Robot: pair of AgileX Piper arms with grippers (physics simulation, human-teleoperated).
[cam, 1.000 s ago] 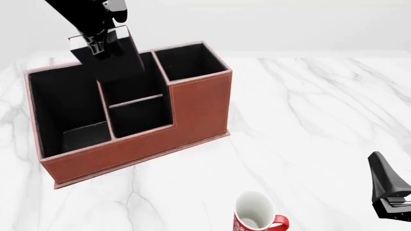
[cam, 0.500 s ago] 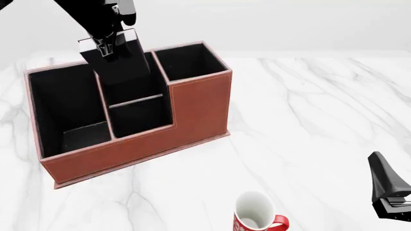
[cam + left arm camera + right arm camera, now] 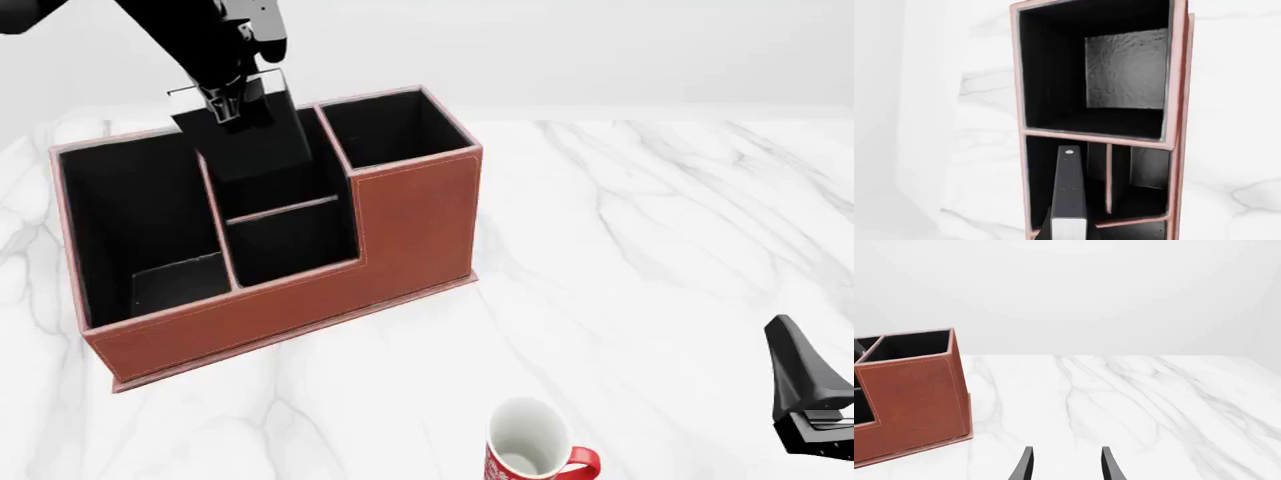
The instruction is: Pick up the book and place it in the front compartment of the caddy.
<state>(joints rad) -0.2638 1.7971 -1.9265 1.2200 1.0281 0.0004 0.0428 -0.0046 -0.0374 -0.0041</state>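
Observation:
The reddish-brown caddy [image 3: 334, 265] stands at the table's left, black inside. My left gripper [image 3: 224, 100] is shut on the top of the thin black book [image 3: 260, 140]. It holds the book tilted, with the lower end down inside the middle cell behind the low divider [image 3: 283, 207]. In the left wrist view the book [image 3: 1069, 195] shows its white page edge and stands beside the divider [image 3: 1108, 180]; my fingertips show at the bottom edge of that view. My right gripper [image 3: 1066, 467] is open and empty, low at the table's front right [image 3: 807, 395].
A red-and-white mug [image 3: 531, 450] stands upright near the front edge, right of the caddy. The caddy's large long cell [image 3: 134, 220] lies left of the book, and a tall square cell [image 3: 387, 125] lies at its back right. White marble table [image 3: 641, 250].
My left gripper has carried the book a little to the right and lower, over the caddy's middle cell. The right arm and the mug have not moved.

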